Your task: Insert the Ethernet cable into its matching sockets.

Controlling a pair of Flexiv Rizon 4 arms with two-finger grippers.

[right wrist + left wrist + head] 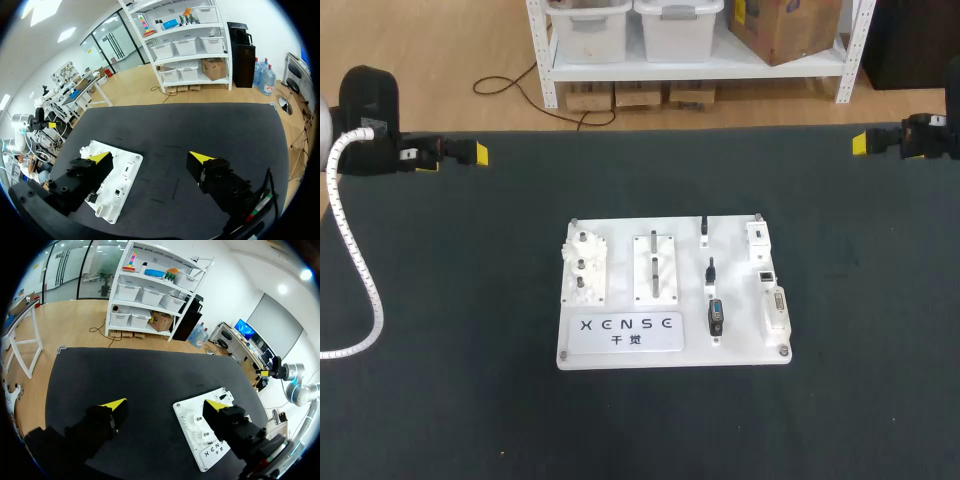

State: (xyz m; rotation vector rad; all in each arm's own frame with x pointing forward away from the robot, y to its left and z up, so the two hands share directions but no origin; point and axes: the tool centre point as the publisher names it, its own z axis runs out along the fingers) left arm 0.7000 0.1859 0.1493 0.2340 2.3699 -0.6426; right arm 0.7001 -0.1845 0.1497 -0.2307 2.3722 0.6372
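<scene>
The left gripper [165, 405] hangs over the table's [440, 300] far left corner with its two yellow-tipped fingers spread wide and nothing between them. The right gripper [150, 157] is over the far right corner, also spread wide and holding nothing. Both are well apart from the white board [745, 340], which lies flat in the middle of the dark table.

On the board, a block with gears [584, 268] sits at the left, and a slotted block [655, 268] is just beside it. Further right, three black plugs stand in a column running from the far edge to the near edge: a small one [704, 226], a middle one [711, 270] and a wider one [716, 318]. I cannot tell which of them belongs to the Ethernet cable.

At the board's right edge a white block [758, 240] sits furthest away. A small socket [766, 274] with a dark opening comes next, and a long white connector [776, 308] is nearest. Nothing is plugged into the small socket.

A white ribbed hose [360, 280] from the left arm curves down over the table's left side.
</scene>
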